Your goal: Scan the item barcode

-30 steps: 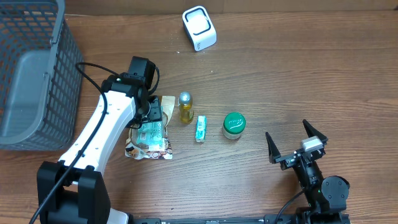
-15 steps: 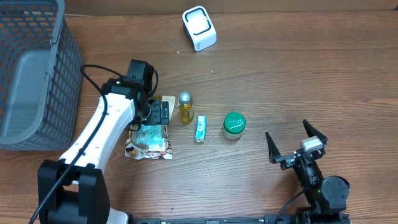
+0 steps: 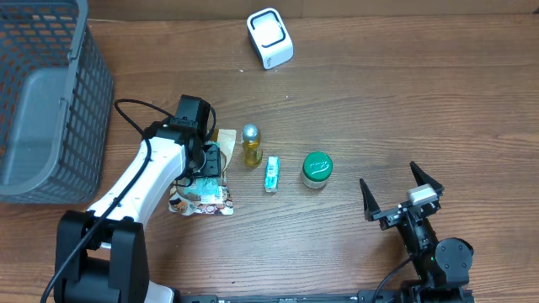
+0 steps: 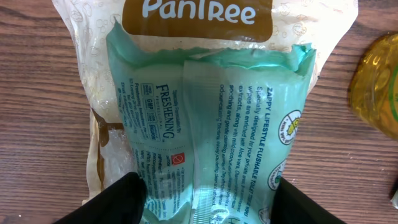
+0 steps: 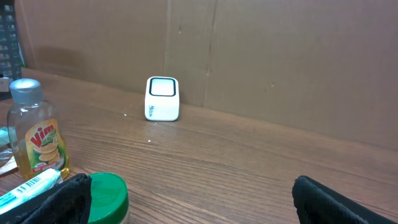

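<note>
- Grasping: my left end effector is down over the wipes packet. Its black fingers press against the packet's two long edges, one on each side.
- Wipes packet: mint green with fine printed text, back seam facing up. It lies flat on top of the Pantree pouch, left of centre on the table.
- Pantree pouch: cream and brown, flat on the table. It shows past the packet at the top and along the left side in the left wrist view.
- Bottle: yellow liquid, silver cap, Vim label. It stands upright just right of the pouch.
- Tube: small and teal, lying flat between the bottle and the jar.
- Jar: green lid, upright, just right of the tube.
- Scanner: a white block with a pale, dark-rimmed window, at the far edge of the table. It sits well apart from the row of goods.
- Basket: grey mesh, at the far left corner.
- My right end effector: released, fingers spread wide with nothing between them. It is held above the near right of the table, well apart from the jar.
</note>
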Robot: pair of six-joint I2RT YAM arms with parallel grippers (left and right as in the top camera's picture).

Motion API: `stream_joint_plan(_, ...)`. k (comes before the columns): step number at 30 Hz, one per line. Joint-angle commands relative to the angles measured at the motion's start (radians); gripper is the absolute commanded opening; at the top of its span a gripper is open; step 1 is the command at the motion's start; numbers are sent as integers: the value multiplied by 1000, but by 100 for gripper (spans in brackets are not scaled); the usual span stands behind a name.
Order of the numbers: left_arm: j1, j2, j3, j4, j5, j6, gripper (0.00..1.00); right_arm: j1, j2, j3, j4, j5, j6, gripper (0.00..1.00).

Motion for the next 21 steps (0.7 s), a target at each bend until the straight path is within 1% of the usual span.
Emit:
stream_joint_plan(1, 4, 9, -6, 5, -17, 8, 56, -4, -8, -11, 5, -4, 6, 100)
stream_joint_plan(3, 4, 9, -5, 3, -18, 9, 54, -4, -8, -11, 5, -4, 6, 100)
stream_joint_plan(6, 4, 8, 7, -4, -18, 9, 55, -4, -8, -11, 5, -4, 6, 100)
stream_joint_plan(14, 4, 8, 89, -90, -21, 9, 54, -4, -8, -11, 5, -4, 6, 100)
stream_joint_plan(18, 4, 8, 90, -107, -63, 8, 52, -4, -8, -11, 5, -4, 6, 100)
stream_joint_plan(19, 4, 8, 90, -111, -68, 8, 52, -4, -8, -11, 5, -4, 6, 100)
stream_joint_plan(21, 4, 8, 89, -117, -68, 9, 61, -4, -8, -11, 5, -4, 6, 100)
